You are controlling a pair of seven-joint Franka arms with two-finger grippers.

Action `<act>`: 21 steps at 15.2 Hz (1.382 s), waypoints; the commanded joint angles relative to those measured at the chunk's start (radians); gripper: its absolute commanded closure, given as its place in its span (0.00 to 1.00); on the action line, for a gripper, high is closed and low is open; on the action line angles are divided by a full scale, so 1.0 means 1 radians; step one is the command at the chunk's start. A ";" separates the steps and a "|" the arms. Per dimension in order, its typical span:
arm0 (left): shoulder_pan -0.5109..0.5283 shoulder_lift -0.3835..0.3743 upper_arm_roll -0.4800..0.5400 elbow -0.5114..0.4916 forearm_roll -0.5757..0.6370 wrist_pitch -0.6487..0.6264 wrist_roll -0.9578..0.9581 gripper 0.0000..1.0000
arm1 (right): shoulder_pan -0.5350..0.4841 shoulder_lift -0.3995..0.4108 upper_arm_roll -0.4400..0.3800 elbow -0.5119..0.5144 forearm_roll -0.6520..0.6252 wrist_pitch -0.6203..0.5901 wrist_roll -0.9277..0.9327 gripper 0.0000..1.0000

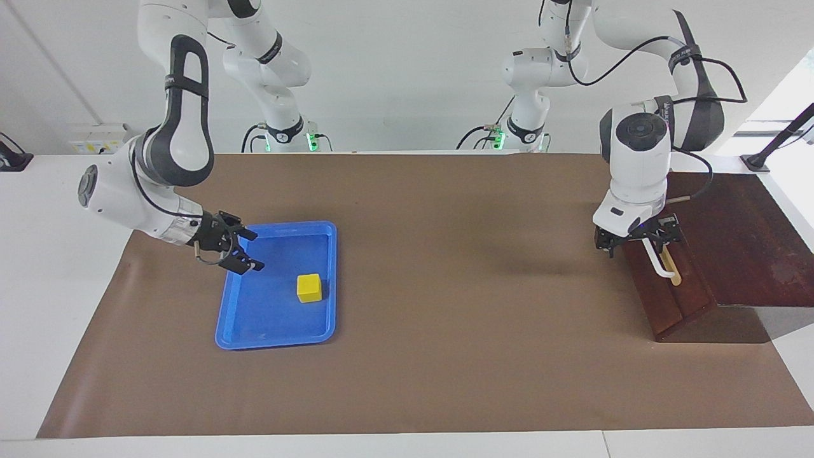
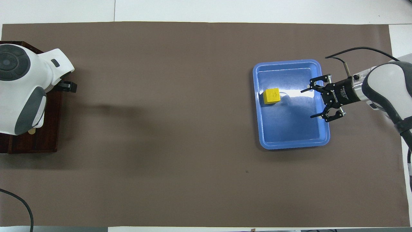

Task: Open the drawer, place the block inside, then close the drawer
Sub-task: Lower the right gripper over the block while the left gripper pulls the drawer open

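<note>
The yellow block (image 1: 309,287) (image 2: 271,96) lies in the blue tray (image 1: 273,344) (image 2: 291,145). My right gripper (image 1: 249,250) (image 2: 307,103) hangs open and low over the tray's edge at the right arm's end, a short gap from the block and pointing at it. The dark wooden drawer (image 1: 669,299) (image 2: 35,141) is closed. My left gripper (image 1: 636,241) is open at the drawer front, straddling the upper end of the white handle (image 1: 661,267). From above the left arm covers the handle, and only one finger (image 2: 68,86) shows.
The brown mat (image 1: 445,267) covers the table between tray and drawer box. The wooden box (image 1: 744,242) stands at the left arm's end of the table, partly off the mat.
</note>
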 commanded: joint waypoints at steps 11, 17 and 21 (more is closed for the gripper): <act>0.023 -0.026 -0.002 -0.153 0.022 0.140 -0.082 0.00 | 0.090 0.085 0.008 0.010 0.130 0.141 0.137 0.00; -0.130 -0.026 -0.007 -0.139 0.013 0.103 -0.259 0.00 | 0.128 0.104 0.009 0.010 0.176 0.199 0.157 0.00; -0.210 -0.031 -0.007 -0.130 -0.061 0.051 -0.290 0.00 | 0.131 0.104 0.009 0.007 0.178 0.199 0.159 0.00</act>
